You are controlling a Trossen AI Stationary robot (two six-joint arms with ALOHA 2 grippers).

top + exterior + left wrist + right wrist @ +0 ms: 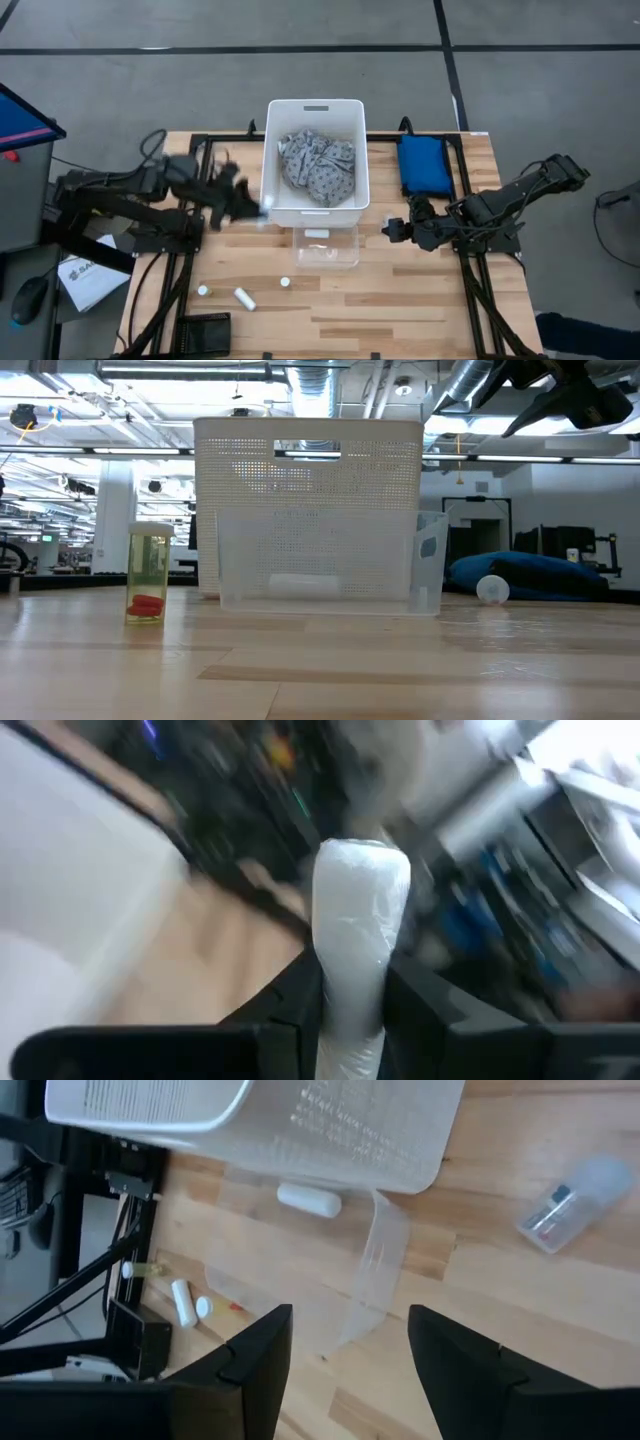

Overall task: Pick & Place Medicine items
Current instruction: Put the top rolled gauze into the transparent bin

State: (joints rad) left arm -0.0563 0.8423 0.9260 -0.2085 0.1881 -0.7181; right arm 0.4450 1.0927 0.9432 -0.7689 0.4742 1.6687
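My left gripper (pixel 250 207) hangs at the near left corner of the white bin (pixel 350 150), shut on a white cylinder (pixel 356 935). My right gripper (pixel 392 230) waits open over the table, right of the clear container (pixel 327 247), with its fingers (pixel 255 1355) apart. Inside that container lies one white cylinder (pixel 309 1200). More medicine items rest on the near boards: a cylinder on its side (pixel 244 298), a small round bottle (pixel 285 283) and a vial (pixel 150 573) standing upright. A clear vial (pixel 563 1210) lies on its side near the blue pouch. My left gripper pinches the white plastic-wrapped cylinder between its two fingers (pixel 290 1010) by one end (pixel 350 1020). The free end (pixel 360 870) sticks out past the fingertips. The cylinder is lifted clear of the table, beside the bin's corner (pixel 265 212).
The bin holds a grey patterned cloth (pixel 318 167). A blue padded pouch (pixel 425 165) lies right of the bin. A dark box (pixel 205 328) sits at the near edge and a paper sheet (pixel 85 280) lies off the table's left side.
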